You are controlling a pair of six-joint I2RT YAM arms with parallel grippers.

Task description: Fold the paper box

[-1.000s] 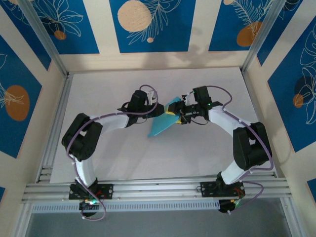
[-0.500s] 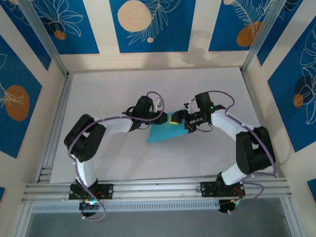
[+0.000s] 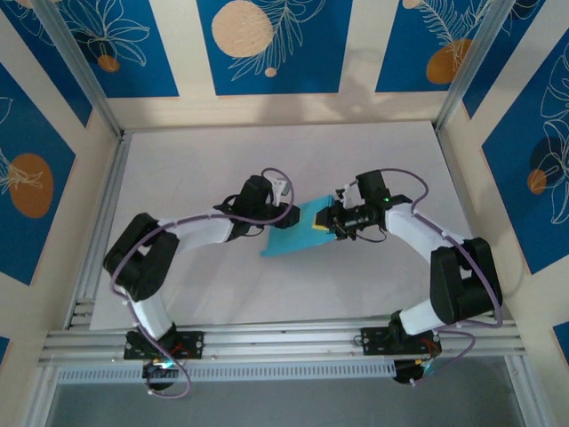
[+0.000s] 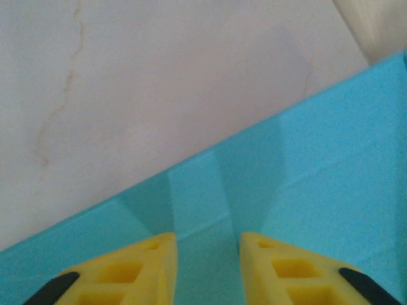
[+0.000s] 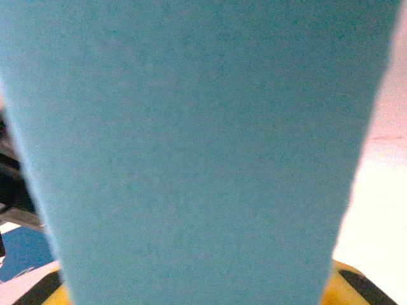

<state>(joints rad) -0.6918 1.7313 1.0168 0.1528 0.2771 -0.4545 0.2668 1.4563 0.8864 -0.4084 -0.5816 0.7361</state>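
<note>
Box (image 3: 293, 233): at mid-tabletop (image 3: 222, 285), well apart from all four edges. Light blue face up. Long axis slanted, lower end toward the near left corner, upper end toward the far right corner.

Left gripper (image 3: 283, 213): at the box's far left edge, arm reaching in from the left. In the left wrist view, yellow fingers (image 4: 137, 270) parted, a clear gap between them, nothing clamped; jaws released. Blue card (image 4: 318, 159) directly under and ahead of the tips, with faint crease lines. Card edge running diagonally across bare tabletop (image 4: 159, 82).

Right gripper (image 3: 327, 221): at the box's right end, arm reaching in from the right. In the right wrist view, blue card (image 5: 197, 146) very close to the lens, blurred, covering the gap between the fingers. One yellow finger (image 5: 356, 286) just visible at the lower right corner. Jaw state: cannot tell, whether clenched on the card or released.
</note>
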